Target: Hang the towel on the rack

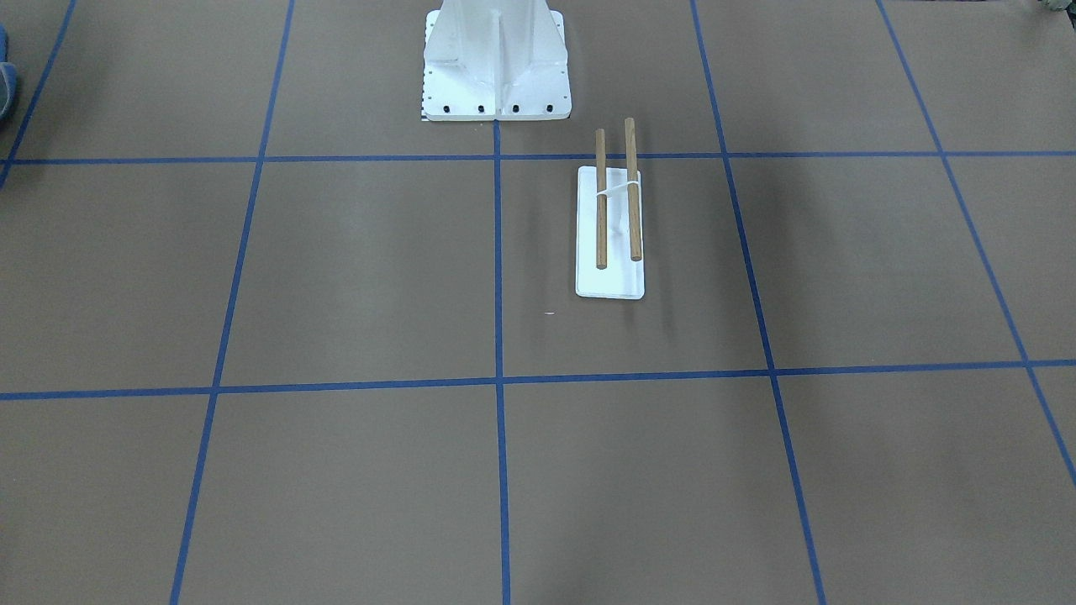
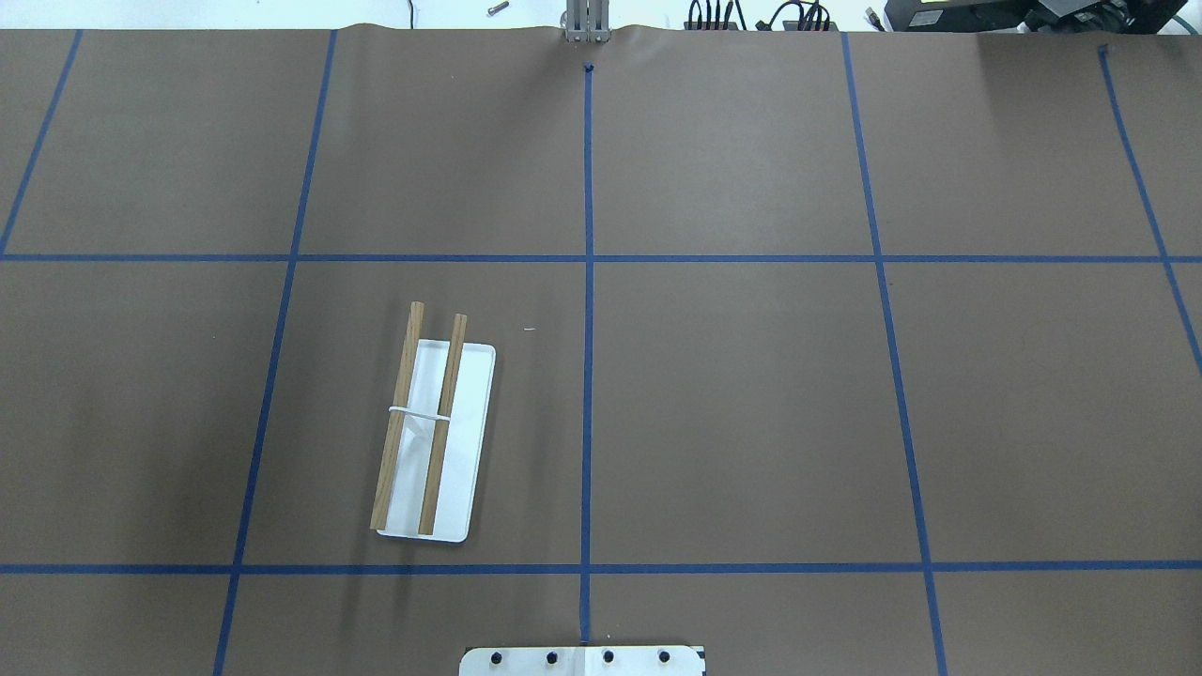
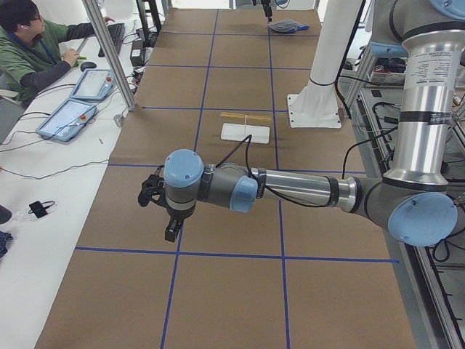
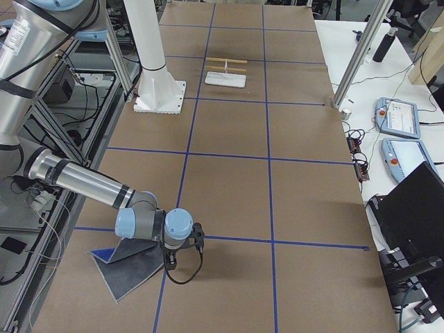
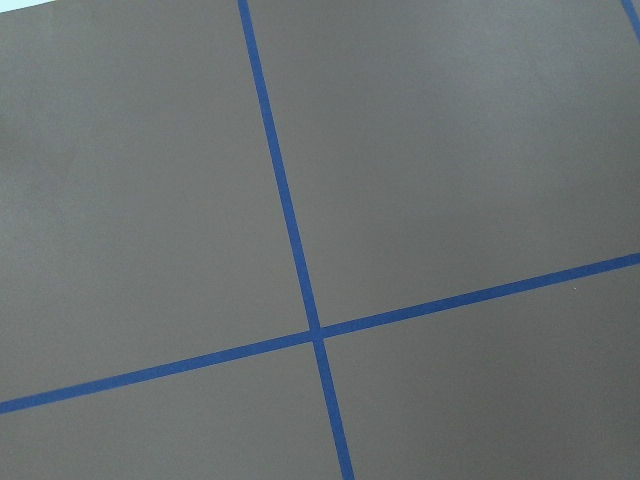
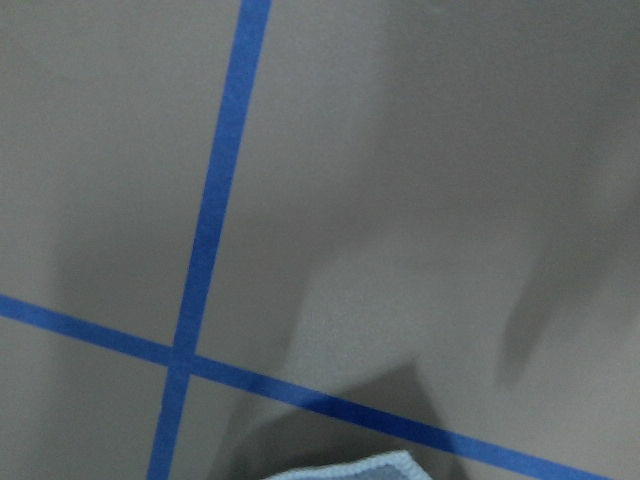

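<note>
The rack (image 1: pixel 609 231) is a white base with two bare wooden rods. It stands near the robot's base and also shows in the overhead view (image 2: pixel 432 441) and both side views (image 3: pixel 245 131) (image 4: pixel 225 73). The towel (image 4: pixel 128 267) lies flat on the table at the robot's right end, far from the rack, with one royal-blue corner showing. Its pale edge shows in the right wrist view (image 6: pixel 350 468). My right gripper (image 4: pixel 170 262) points down at the towel's edge; I cannot tell whether it is open or shut. My left gripper (image 3: pixel 171 233) hangs over bare table at the left end; I cannot tell its state.
The robot's white pedestal (image 1: pixel 496 59) stands beside the rack. Blue tape lines (image 2: pixel 589 282) divide the brown table. Aluminium posts (image 3: pixel 109 58) (image 4: pixel 357 55) stand at the far edge. An operator (image 3: pixel 29 43) sits there with tablets (image 3: pixel 73 116).
</note>
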You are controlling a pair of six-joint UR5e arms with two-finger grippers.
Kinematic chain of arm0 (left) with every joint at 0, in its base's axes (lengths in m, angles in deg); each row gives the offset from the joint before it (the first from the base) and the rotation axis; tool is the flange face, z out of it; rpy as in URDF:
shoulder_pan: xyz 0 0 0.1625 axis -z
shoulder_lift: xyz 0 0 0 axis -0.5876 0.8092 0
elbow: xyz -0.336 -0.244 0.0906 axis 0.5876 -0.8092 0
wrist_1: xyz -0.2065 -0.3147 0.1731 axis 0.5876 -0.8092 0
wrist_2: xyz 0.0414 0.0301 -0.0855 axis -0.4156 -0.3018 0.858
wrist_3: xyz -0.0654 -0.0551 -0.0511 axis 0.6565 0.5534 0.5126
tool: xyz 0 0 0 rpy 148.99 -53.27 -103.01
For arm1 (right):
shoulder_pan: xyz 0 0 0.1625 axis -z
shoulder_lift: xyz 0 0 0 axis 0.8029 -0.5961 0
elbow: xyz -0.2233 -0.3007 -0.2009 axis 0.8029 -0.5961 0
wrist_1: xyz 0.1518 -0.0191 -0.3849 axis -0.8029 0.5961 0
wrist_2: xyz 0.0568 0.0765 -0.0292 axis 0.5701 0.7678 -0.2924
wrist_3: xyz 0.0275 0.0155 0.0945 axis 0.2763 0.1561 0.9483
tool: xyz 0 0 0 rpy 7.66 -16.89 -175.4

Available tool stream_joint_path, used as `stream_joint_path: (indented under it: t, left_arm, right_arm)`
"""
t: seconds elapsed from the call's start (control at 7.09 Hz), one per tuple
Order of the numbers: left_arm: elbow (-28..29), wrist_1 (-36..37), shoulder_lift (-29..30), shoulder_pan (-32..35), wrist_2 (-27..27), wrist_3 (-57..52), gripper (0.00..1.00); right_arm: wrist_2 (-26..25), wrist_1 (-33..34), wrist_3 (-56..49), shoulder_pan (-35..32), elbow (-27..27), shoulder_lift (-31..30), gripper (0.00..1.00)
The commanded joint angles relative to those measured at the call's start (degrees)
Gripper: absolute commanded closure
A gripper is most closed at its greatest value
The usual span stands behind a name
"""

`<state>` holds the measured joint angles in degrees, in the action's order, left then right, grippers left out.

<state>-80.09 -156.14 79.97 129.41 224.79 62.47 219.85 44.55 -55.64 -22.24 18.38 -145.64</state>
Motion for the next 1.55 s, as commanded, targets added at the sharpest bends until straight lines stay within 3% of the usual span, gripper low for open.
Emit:
stream_joint_path:
  t: [0.0, 0.56, 0.71, 1.13, 1.27, 1.41]
  left_arm:
    - [0.0, 0.0, 0.0, 0.0, 0.0, -0.01, 0.02]
    - [0.0, -0.09, 0.0, 0.0, 0.0, -0.01, 0.02]
    - [0.0, -0.09, 0.0, 0.0, 0.0, -0.01, 0.02]
    - [0.0, -0.09, 0.09, 0.0, 0.0, -0.01, 0.02]
    - [0.0, -0.09, 0.09, 0.0, 0.0, -0.01, 0.02]
    - [-0.17, -0.17, 0.09, 0.0, 0.0, -0.01, 0.02]
  right_arm:
    - [-0.06, -0.17, -0.71, 2.42, -1.47, 0.35, 0.0]
    - [-1.8, -0.17, -1.25, 5.32, -1.83, 0.35, 0.06]
    - [-2.16, -0.17, -1.25, 5.77, -1.83, 0.35, 0.14]
    - [-2.43, -0.17, -2.29, 6.65, -2.35, 0.35, 0.84]
    - [-4.43, -0.17, -3.95, 6.74, -2.62, 0.35, 1.0]
    - [-5.06, -0.17, -6.06, 6.74, -3.14, 0.44, 1.0]
